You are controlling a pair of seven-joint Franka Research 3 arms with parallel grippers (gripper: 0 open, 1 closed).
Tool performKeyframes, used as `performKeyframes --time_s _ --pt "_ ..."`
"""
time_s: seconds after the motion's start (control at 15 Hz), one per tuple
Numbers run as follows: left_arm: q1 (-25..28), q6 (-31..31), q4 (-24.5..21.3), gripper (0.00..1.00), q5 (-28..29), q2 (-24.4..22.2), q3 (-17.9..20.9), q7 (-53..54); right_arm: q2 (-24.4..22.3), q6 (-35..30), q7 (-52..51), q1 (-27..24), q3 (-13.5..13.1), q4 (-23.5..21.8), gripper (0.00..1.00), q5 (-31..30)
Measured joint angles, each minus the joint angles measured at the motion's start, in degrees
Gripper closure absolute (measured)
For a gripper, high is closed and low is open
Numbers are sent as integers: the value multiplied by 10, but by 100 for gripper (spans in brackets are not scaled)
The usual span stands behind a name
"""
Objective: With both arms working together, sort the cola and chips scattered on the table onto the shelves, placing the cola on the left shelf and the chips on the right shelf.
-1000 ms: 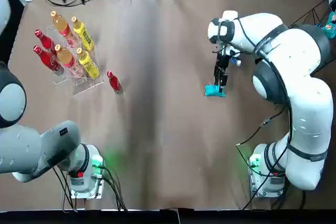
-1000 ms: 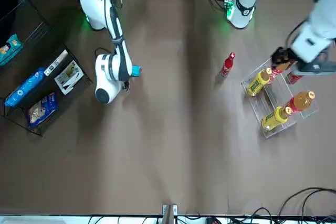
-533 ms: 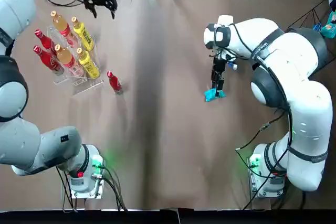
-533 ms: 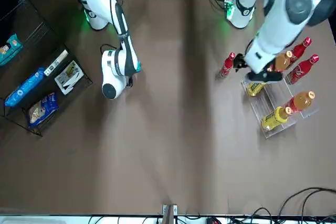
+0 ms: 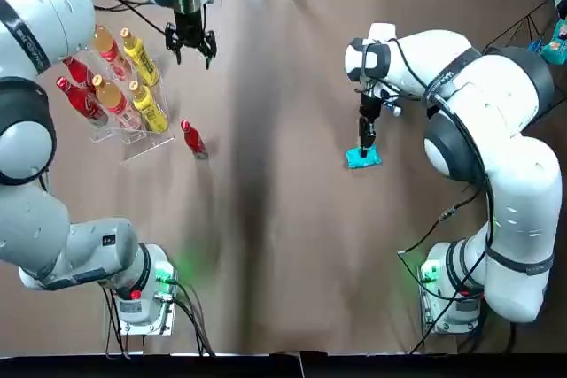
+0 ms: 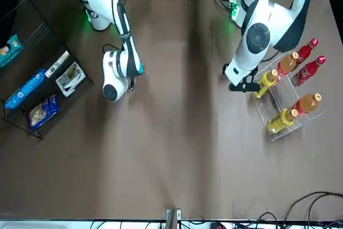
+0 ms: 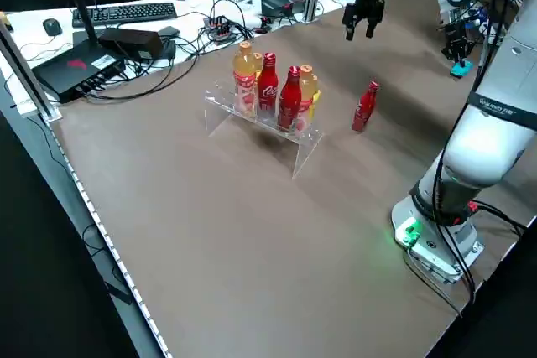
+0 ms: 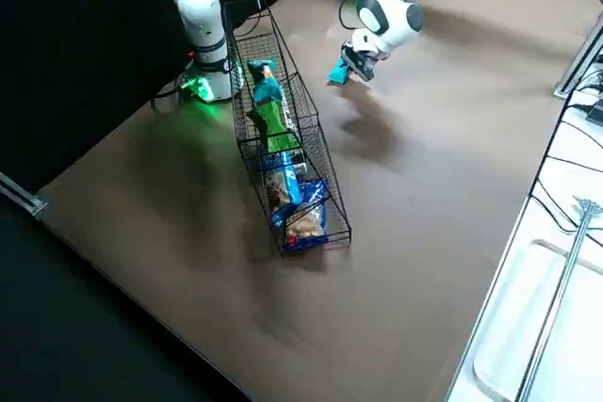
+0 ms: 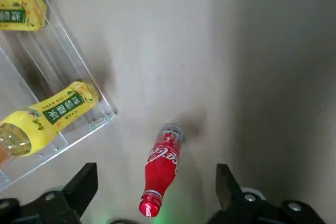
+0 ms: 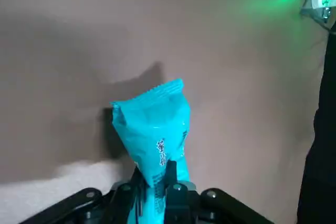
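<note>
My arms point(image 5: 496, 104) are bulky white shells with dark grey bands at the joints. Each stands on a round base point(image 5: 146, 289) with a green light, bolted to a metal plate, with black cables trailing away. My left gripper point(image 5: 190, 42) and right gripper point(image 5: 365, 135) are black, with slim two-finger tips on a black wrist block.

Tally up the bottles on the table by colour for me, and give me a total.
red cola bottles: 3
orange bottles: 2
yellow bottles: 2
Total: 7
</note>
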Motion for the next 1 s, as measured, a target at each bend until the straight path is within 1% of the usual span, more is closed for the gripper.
performKeyframes --time_s 0.13,0.2,0.33,0.47,0.6,0.67,0.73,0.8,0.87,1.0 --pt "3 10 -24 0 1 -5 1 0 0 -16 0 0 -15 10 84 -19" --pt "4 13 -36 0 1 -9 1 0 1 -40 0 0 -29 22 84 -32" --pt "5 17 -60 1 1 -19 1 0 1 -117 -1 0 -74 64 84 -54" --pt "5 19 -86 3 1 -28 1 0 -2 -199 -6 0 -131 129 84 -79" --pt "7 31 -113 4 1 -37 1 0 -6 -297 -32 -3 -188 207 84 -104" --pt "7 51 -143 6 1 -46 1 0 -14 -400 -81 -9 -227 275 84 -123" --pt "7 57 -155 7 1 -50 1 0 -17 -438 -108 -11 -244 301 84 -135" --pt "7 61 -164 15 1 -53 1 0 -18 -467 -136 -11 -260 324 84 -150" --pt "7 62 -170 15 -1 -54 1 0 -19 -489 -163 -11 -275 343 84 -165" --pt "7 63 -178 21 -7 -56 1 -1 -19 -525 -221 -12 -299 368 84 -201"
